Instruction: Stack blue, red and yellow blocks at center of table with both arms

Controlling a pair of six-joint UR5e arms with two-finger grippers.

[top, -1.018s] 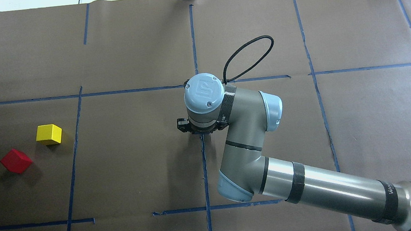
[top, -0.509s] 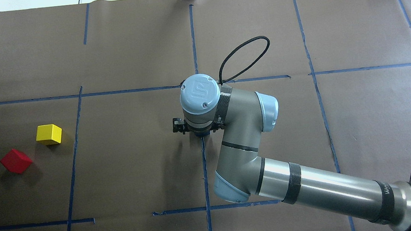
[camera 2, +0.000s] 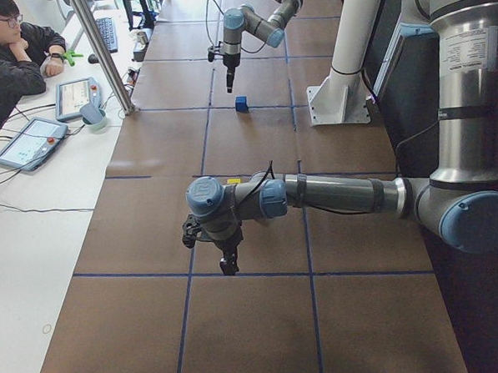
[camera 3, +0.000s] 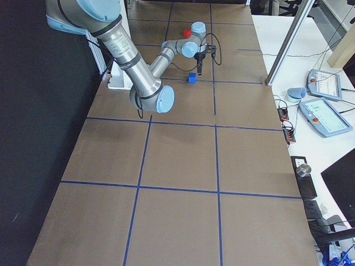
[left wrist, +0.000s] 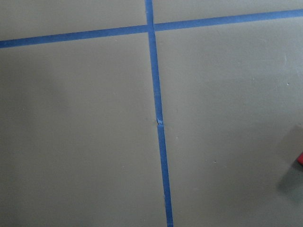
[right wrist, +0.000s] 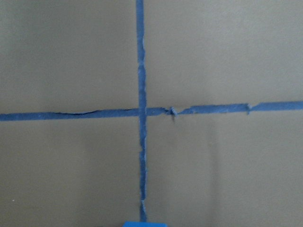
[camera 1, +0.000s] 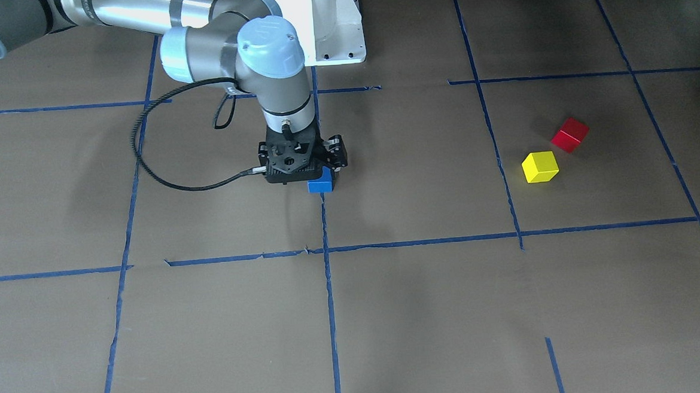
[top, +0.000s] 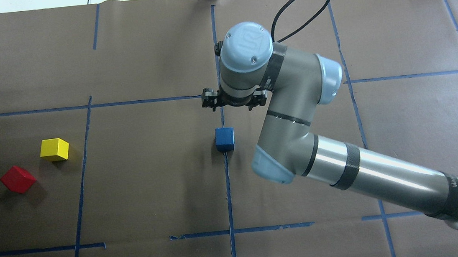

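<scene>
Blue block (top: 224, 139) sits free at surface (top: 154, 186) centre, on tape line. Right gripper (camera 2: 229, 86) raised clear of it, toward 12 o'clock; jaws: open. Yellow block (top: 54, 149) and red block (top: 18, 179) near each other, far off at 9 o'clock. Left gripper (camera 2: 229, 267) raised over surface; jaws: cannot tell.

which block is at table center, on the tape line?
The blue block: it sits alone on the middle tape line. The yellow block and red block lie close together far toward the robot's left.
</scene>
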